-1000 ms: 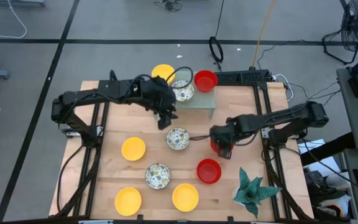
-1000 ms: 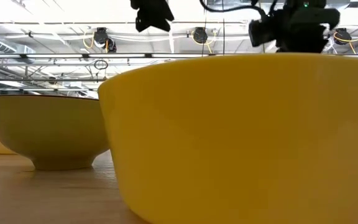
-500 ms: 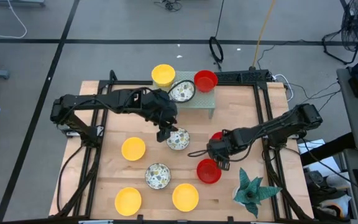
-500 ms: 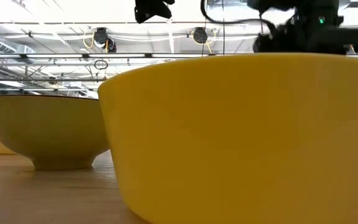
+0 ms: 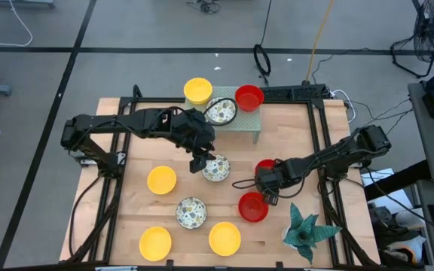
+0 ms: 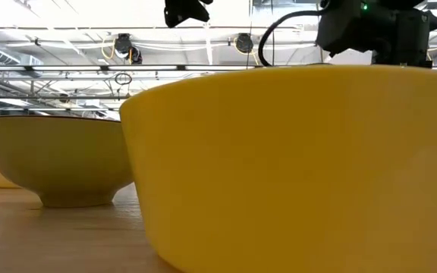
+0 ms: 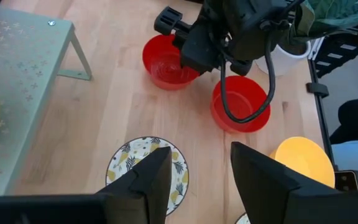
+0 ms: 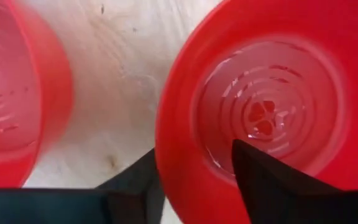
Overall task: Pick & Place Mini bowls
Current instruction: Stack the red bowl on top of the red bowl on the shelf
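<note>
My left gripper is open and hovers at the left rim of a speckled mini bowl that rests on the table. My right gripper is open at a red mini bowl, one finger inside its rim and one outside. A second red bowl sits close by on the near side. Yellow, speckled and red bowls are at the pale green rack. My right gripper straddles the red bowl's rim from above, pointing down, with one finger inside the bowl and the other outside. The bowl sits upright on the table. Whether the fingers touch the wall, I cannot tell.
More bowls stand toward the near edge: yellow, speckled, yellow and yellow. A spiky green plant is at the near right corner. In the low view a yellow bowl fills most of the picture.
My left gripper has come from beside the rack toward the near edge to the speckled bowl's left rim, then stayed there. My right gripper has shifted toward the near edge, over the near side of the red bowl. The bowls have stayed where they were.
</note>
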